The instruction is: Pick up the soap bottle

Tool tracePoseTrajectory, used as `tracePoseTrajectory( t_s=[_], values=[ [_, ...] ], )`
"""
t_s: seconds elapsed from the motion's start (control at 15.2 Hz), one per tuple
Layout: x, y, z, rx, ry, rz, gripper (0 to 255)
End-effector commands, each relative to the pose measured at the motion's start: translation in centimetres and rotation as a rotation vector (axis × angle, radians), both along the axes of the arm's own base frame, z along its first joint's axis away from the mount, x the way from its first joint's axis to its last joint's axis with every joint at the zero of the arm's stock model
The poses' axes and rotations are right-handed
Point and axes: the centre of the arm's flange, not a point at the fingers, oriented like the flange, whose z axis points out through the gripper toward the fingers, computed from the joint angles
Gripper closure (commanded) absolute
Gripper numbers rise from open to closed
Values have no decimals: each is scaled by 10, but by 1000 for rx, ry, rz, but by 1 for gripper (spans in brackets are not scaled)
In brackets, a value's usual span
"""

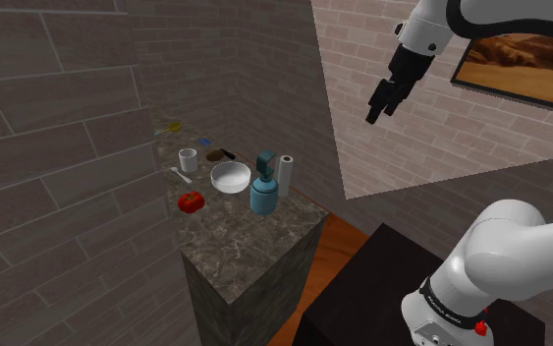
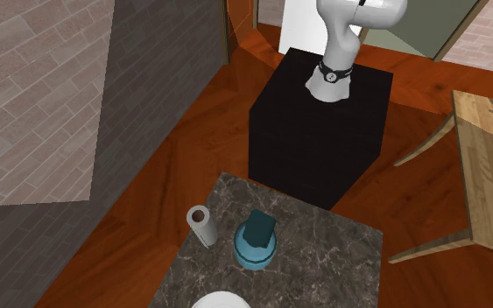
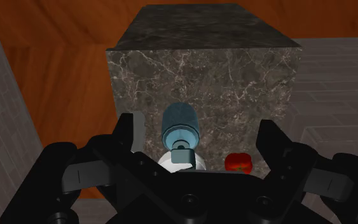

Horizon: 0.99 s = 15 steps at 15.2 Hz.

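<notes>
Soap bottle [image 1: 262,187] upright on stone counter [image 1: 254,251] beside white bowl [image 1: 230,177], paper roll [image 1: 285,172]

White bowl [image 1: 230,177], mug [image 1: 188,159], paper roll [image 1: 285,173]

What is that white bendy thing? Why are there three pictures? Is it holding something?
It is a robot arm that stands on a black box. One camera watches from beside it, one faces it across the counter, and one sits on its hand. The black gripper at the end works like two fingers. They are open, high in the air, and hold nothing. On the counter are a blue soap bottle, a paper roll, a white bowl, a cup and a small red thing. The arm's job is to pick up the soap bottle.
</notes>
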Motion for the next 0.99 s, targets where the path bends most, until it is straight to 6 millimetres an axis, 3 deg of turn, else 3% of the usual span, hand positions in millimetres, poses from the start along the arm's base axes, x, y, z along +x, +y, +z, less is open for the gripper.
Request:
tracePoseTrajectory(
  t_s=[0.0, 0.92],
  values=[
    [0, 0, 0, 0, 0, 0, 0],
    [155, 16, -108, -21, 42, -21, 0]
  ],
)
